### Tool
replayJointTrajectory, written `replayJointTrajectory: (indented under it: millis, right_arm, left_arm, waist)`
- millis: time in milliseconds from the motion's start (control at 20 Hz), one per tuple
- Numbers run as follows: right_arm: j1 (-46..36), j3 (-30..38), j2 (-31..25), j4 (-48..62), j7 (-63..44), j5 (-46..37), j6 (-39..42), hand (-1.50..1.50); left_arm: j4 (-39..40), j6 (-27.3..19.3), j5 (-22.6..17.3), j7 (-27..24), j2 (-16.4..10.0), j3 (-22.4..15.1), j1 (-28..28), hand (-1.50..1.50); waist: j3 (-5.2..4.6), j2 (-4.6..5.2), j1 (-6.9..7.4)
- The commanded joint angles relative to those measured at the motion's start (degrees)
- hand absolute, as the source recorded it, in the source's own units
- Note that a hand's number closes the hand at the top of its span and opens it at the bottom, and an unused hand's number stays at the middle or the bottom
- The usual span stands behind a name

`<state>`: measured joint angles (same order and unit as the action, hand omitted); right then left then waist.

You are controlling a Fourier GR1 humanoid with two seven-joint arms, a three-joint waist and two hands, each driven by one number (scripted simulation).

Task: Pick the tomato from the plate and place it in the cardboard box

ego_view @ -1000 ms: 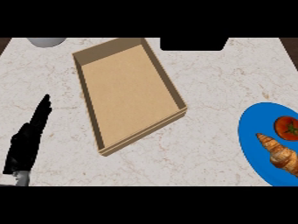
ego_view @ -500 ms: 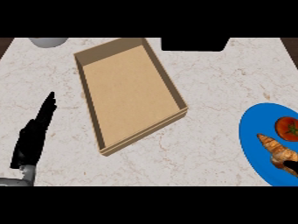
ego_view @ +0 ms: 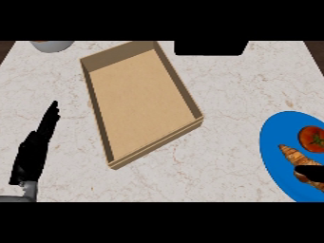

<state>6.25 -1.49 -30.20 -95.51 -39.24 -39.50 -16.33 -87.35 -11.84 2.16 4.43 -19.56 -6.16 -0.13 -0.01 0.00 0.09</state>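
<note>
Your right hand (ego_view: 322, 174) has slid onto plate (ego_view: 276, 137), over croissant (ego_view: 289, 153); grip unreadable. Tomato (ego_view: 315, 139) on plate, unpicked; pick and placing remain. Cardboard box (ego_view: 139, 102) left of plate. Left hand (ego_view: 30, 156) far left of plate, fingers straight, together.

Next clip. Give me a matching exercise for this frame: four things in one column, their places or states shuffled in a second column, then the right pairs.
Things:
1. tomato
2. croissant
3. cardboard box
4. left hand

Places or states:
A. fingers straight, on the counter left of the box
B. nothing inside it
C. uncovered, on the far part of the blue plate
D. partly covered by the right hand

Pairs: 1-C, 2-D, 3-B, 4-A.
</note>
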Motion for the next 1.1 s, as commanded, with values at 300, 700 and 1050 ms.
replayJointTrajectory:
  millis: [300,700,1050]
  right_arm:
    - [-2.07,4.05,6.56,5.36,4.32,-4.2,2.6,-1.5]
    - [-1.67,7.46,9.21,3.95,6.83,-6.56,2.56,-1.5]
    - [-6.58,10.24,11.26,13.3,11.97,-7.24,1.9,-1.5]
  left_arm:
    - [-0.54,1.87,3.96,-1.77,4.39,2.33,2.42,0.0]
    - [2.3,4.76,5.66,-2.82,5.66,5.26,1.0,0.0]
    - [-3.46,7.11,6.3,-1.33,6.73,6.47,4.26,0.0]
  waist:
    - [0.01,-0.03,-0.01]
    - [0.0,-0.03,-0.2]
    - [0.01,-0.02,0.06]
